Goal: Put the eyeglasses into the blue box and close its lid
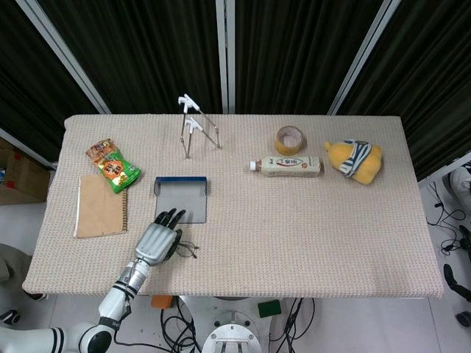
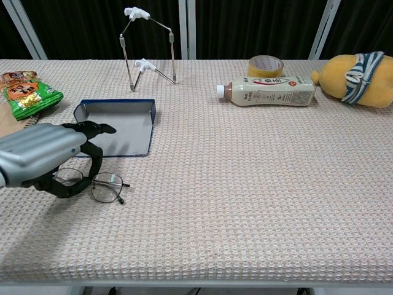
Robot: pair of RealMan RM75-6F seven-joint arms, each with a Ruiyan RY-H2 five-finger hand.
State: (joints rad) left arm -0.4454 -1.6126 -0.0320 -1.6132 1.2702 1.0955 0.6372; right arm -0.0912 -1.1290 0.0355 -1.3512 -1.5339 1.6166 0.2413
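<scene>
1. Eyeglasses (image 2: pixel 101 182) lay on the table mat (image 2: pixel 258 184) just in front of the blue box (image 2: pixel 116 127), on its near side, lenses toward the box's left corner.
2. Left hand (image 2: pixel 43 158) was over the left lens, fingers (image 2: pixel 92 150) curled down around the frame and thumb under it. Whether the frame was truly clamped or only touched, I could not tell.
3. Right hand showed in neither view.
4. Blue box stood open, tray empty, its lid not distinguishable from the tray in either view.
5. Judgement: the step in hand was the pick-up. A thin wire frame on a textured mat likely needs a pinch at the rim or bridge, not on the lens.
6. Advice: lift straight up, confirm both lenses rise, then carry the short way back over the box's near wall.
</scene>
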